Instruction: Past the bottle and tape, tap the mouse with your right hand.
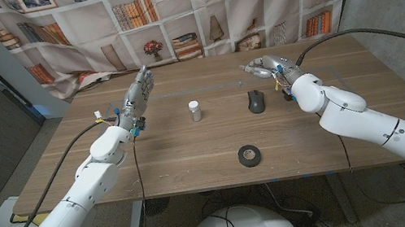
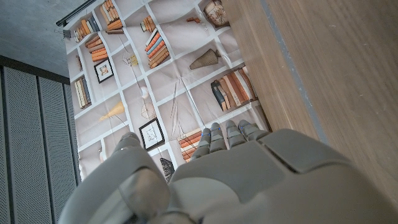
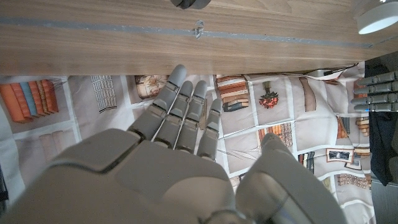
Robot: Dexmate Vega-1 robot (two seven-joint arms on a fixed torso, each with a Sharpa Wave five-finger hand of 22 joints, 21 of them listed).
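A dark mouse [image 1: 256, 101] lies on the wooden table [image 1: 192, 152] right of centre. To its left stands a small white bottle [image 1: 196, 111], and a black tape ring [image 1: 249, 156] lies nearer the front edge. My right hand [image 1: 267, 65] hovers just beyond and a little right of the mouse, fingers partly curled and close together, holding nothing and apart from the mouse. In the right wrist view that hand [image 3: 180, 162] shows with partly bent fingers, with the mouse's edge [image 3: 189, 3] and the bottle [image 3: 377, 18] past it. My left hand [image 1: 137, 91] stands raised at the far left, fingers spread, empty.
A bookshelf-print curtain [image 1: 169, 12] hangs right behind the table's far edge. A black cable [image 1: 354, 34] runs over the right arm. The left wrist view has my left hand [image 2: 217, 180] beside the table's edge [image 2: 292, 93]. Bare wood lies between the tape and the bottle.
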